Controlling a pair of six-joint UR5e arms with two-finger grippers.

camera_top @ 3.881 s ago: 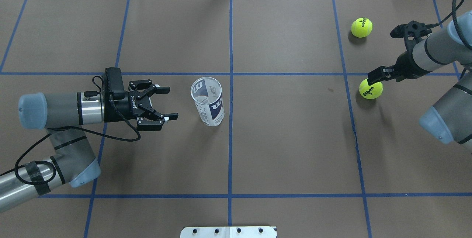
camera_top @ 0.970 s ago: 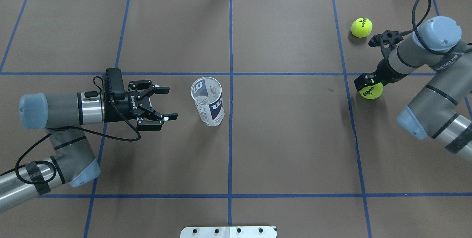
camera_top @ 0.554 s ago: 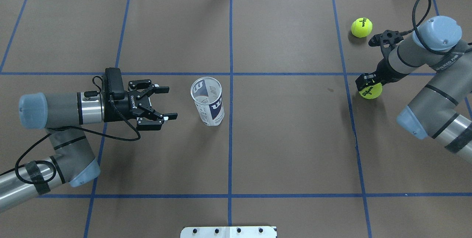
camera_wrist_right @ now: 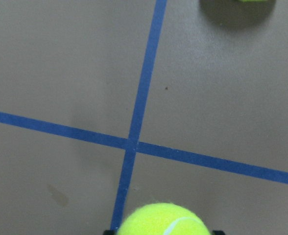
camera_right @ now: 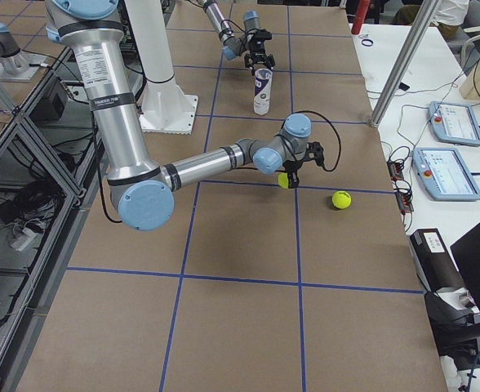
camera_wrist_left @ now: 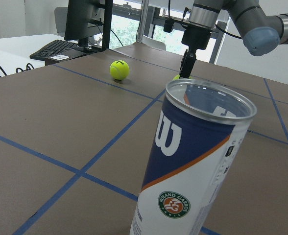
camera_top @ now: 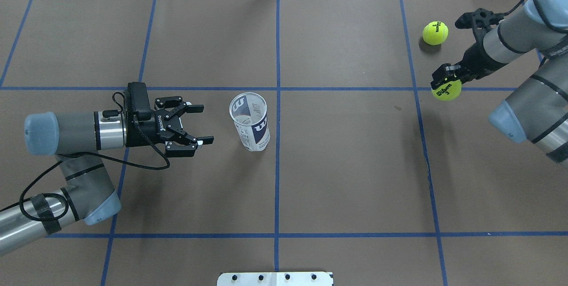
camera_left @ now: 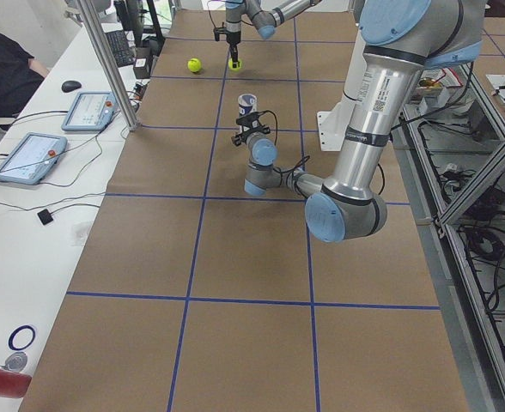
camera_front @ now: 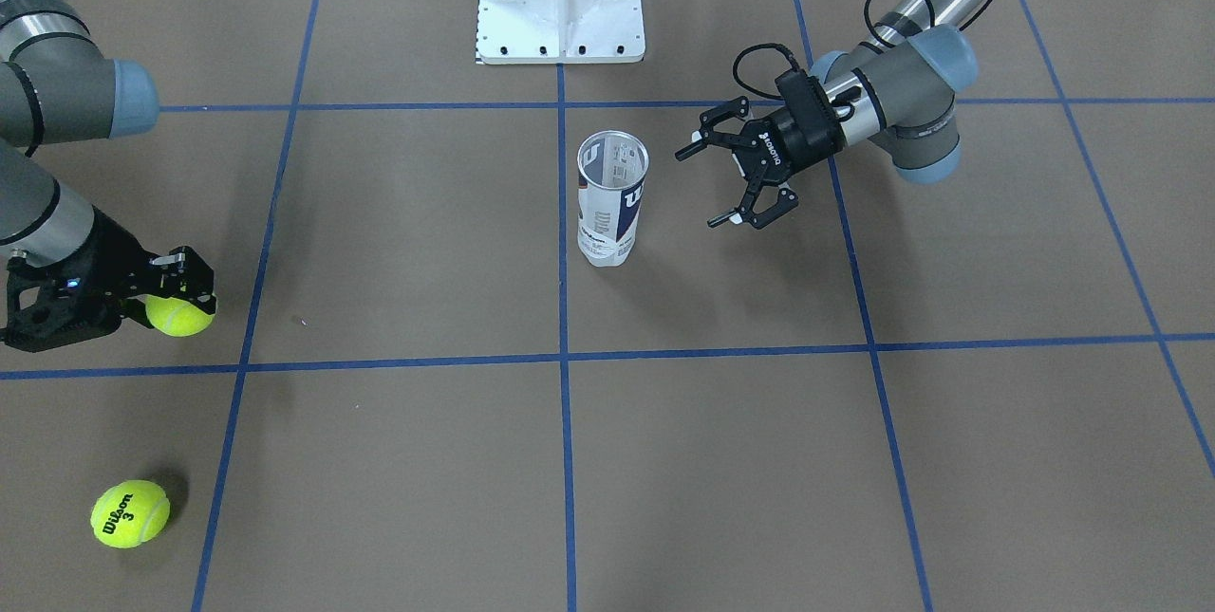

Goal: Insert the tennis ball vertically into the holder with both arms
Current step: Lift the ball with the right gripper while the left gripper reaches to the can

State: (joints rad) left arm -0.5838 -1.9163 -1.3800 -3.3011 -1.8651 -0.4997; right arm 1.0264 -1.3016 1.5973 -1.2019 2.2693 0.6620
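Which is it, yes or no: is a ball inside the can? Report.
No, the can is empty: no yellow shows through its open top or clear wall.

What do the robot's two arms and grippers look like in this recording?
The left arm and right arm are silver-grey tubes with light-blue joint caps and black bands. Each ends in a black two-finger gripper. The left gripper bears white lettering, with a black camera box at its wrist and a black cable looping off it. The right gripper is likewise black.
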